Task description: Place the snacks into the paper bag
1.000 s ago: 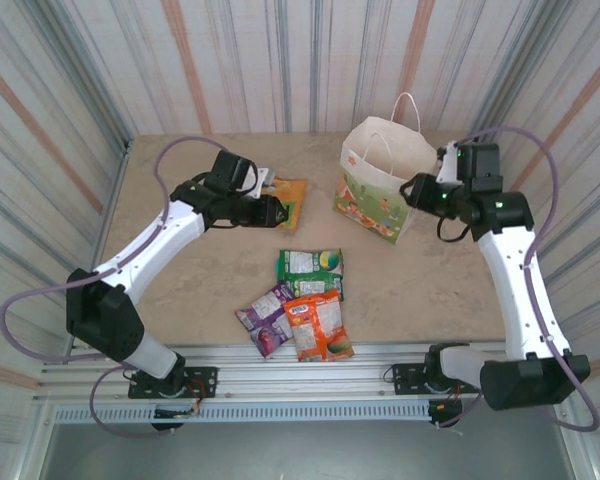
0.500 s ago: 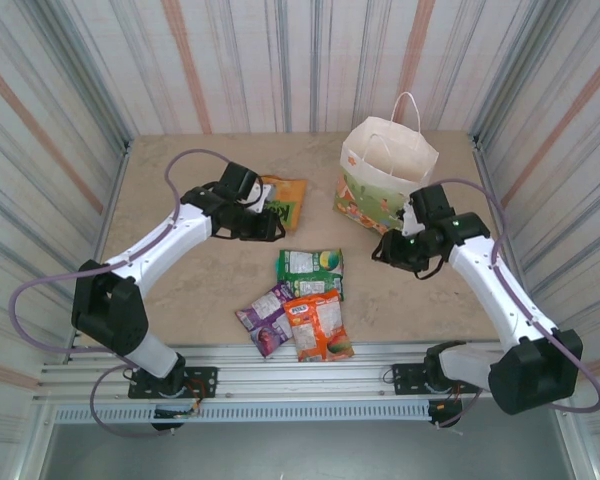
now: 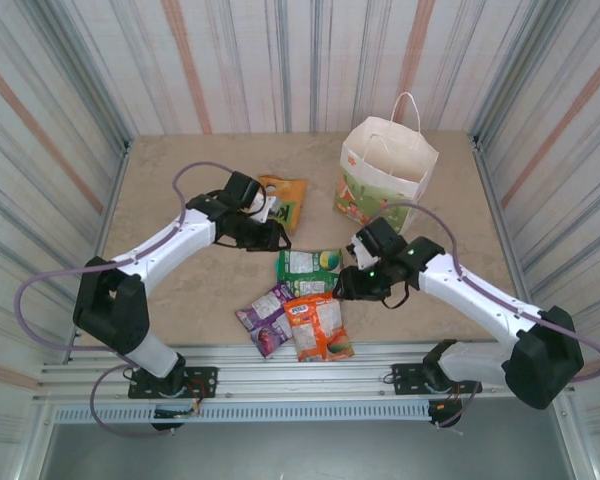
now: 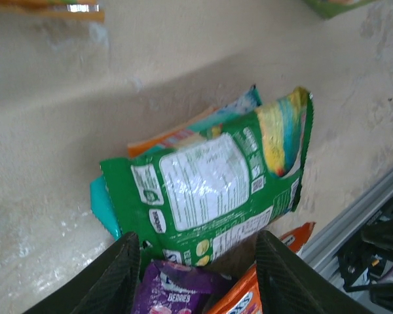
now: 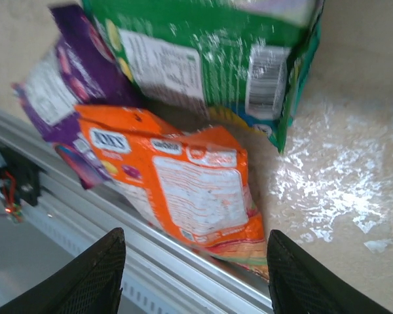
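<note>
The packets look light, crinkly and slick; pinch a sealed edge, not the puffy middle. Your right jaws hang wide open, empty, just above the orange-red packet (image 5: 183, 176), beside the green packet (image 5: 196, 52). Your left jaws, also open and empty, hover near the orange packet (image 3: 288, 200). The paper bag (image 3: 385, 175) stands well apart on the surface (image 3: 180, 290).

Snack packets (image 3: 315, 322) lie clustered before the upright, open paper bag (image 3: 385, 185).
</note>
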Tool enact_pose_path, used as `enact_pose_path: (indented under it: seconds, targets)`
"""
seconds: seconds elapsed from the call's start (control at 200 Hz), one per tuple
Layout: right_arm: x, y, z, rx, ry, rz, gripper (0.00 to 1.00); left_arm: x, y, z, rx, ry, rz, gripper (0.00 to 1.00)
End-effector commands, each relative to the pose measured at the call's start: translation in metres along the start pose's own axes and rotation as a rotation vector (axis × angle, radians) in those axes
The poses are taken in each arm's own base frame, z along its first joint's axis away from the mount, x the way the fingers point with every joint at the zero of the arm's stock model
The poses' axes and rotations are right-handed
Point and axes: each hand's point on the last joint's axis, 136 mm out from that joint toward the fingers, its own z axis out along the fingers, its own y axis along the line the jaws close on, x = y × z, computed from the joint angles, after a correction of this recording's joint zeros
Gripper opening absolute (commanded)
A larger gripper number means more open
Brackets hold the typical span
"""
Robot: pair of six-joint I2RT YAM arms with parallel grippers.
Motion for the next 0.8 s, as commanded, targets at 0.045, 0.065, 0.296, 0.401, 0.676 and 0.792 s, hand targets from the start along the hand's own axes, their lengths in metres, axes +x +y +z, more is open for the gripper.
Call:
enact_pose_path:
  seconds: [0.045, 0.065, 0.296, 0.401, 0.676, 0.792]
  targets:
    - [0.007, -0.017, 0.017, 0.043, -0.012, 0.015, 0.59, 0.011, -0.01, -0.005, 0.041, 0.006, 0.0, 0.51]
    - [0.008, -0.018, 0.019, 0.043, -0.011, 0.016, 0.6, 0.011, -0.01, -0.005, 0.042, 0.005, 0.001, 0.51]
    - [0.004, -0.013, 0.043, -0.005, -0.004, -0.003, 0.64, 0.012, -0.013, -0.005, 0.047, 0.002, 0.004, 0.51]
    - [0.002, -0.012, 0.053, -0.025, -0.001, -0.001, 0.63, 0.013, -0.011, -0.003, 0.038, 0.004, -0.001, 0.51]
    - [0.0, -0.022, 0.077, -0.013, 0.009, 0.01, 0.41, 0.016, -0.009, -0.002, 0.027, 0.008, -0.01, 0.51]
    - [-0.013, -0.017, 0.074, -0.03, -0.051, 0.013, 0.2, 0.017, -0.007, -0.002, 0.016, 0.009, -0.015, 0.51]
